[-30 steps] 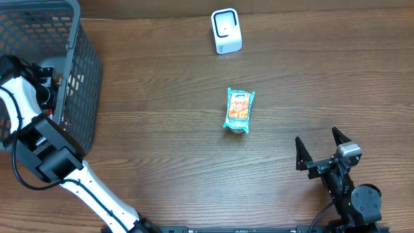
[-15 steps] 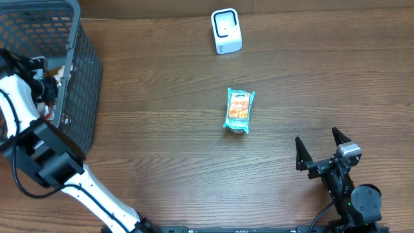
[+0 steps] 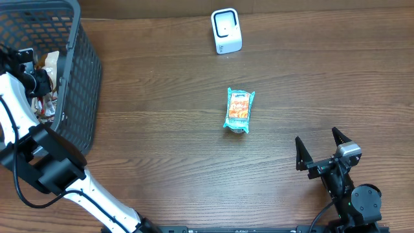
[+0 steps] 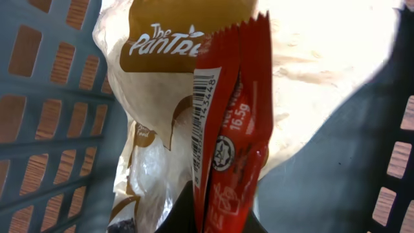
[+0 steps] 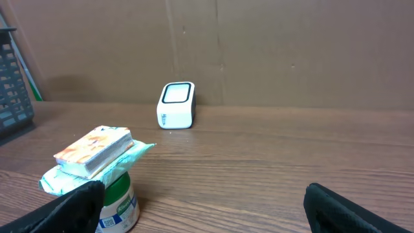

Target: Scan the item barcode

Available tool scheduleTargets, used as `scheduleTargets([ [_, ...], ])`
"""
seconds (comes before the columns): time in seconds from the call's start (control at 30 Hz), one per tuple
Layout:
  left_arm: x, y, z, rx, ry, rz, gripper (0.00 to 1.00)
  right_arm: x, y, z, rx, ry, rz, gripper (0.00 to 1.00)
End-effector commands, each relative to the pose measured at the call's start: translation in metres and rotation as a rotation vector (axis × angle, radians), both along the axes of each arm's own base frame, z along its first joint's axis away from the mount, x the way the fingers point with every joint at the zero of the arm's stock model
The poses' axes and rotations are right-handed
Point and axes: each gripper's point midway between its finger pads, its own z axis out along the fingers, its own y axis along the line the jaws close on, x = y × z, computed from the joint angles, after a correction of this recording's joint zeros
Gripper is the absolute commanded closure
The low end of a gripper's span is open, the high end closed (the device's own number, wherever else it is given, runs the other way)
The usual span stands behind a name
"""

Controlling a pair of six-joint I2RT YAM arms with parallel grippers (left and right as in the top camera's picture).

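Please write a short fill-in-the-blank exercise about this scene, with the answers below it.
1. The left gripper is shut on a ____ packet in the basket.
2. The right gripper has its jaws ____.
3. The teal snack pack lies on a jar, nearer to the ____ gripper.
Missing words: red; open; right.

Overhead view: bright, even light, sharp, only soft short shadows on the table (image 3: 162,129). Left wrist view: very close, white bag (image 4: 323,58) blown out at upper right, dark shadow lower right, red sachet (image 4: 233,129) print readable. Right wrist view: dimmer, warmer; right gripper fingers (image 5: 65,207) dark and soft at the bottom corners.
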Motion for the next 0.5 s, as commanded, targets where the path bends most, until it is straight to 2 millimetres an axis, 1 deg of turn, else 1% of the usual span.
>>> scheduleTargets([
  [0.0, 0.001, -0.001, 0.035, 0.027, -0.069, 0.034, 0.96, 0.0, -0.001, -0.002, 0.004, 0.0, -0.005, 0.0],
  [0.1, 0.001, -0.002, 0.061, 0.046, -0.126, 0.065, 0.96, 0.0, -0.001, -0.002, 0.004, 0.0, -0.005, 0.0],
  [0.17, -0.001, -0.003, 0.084, 0.069, -0.171, 0.079, 0.96, 0.0, -0.001, -0.002, 0.004, 0.0, -0.005, 0.0],
  [0.27, -0.004, -0.005, 0.11, 0.1, -0.218, 0.083, 0.96, 0.0, -0.001, -0.002, 0.004, 0.0, -0.005, 0.0],
  [0.3, -0.004, -0.005, 0.113, 0.105, -0.222, 0.083, 0.95, 0.0, -0.001, -0.002, 0.004, 0.0, -0.005, 0.0],
  [0.37, -0.006, -0.006, 0.113, 0.112, -0.21, 0.067, 0.94, 0.0, -0.001, -0.002, 0.004, 0.0, -0.005, 0.0],
  [0.43, -0.007, -0.007, 0.101, 0.1, -0.176, 0.051, 0.93, 0.0, -0.001, -0.002, 0.004, 0.0, -0.005, 0.0],
  [0.47, -0.008, -0.007, 0.092, 0.086, -0.156, 0.049, 0.93, 0.0, -0.001, -0.002, 0.004, 0.0, -0.005, 0.0],
])
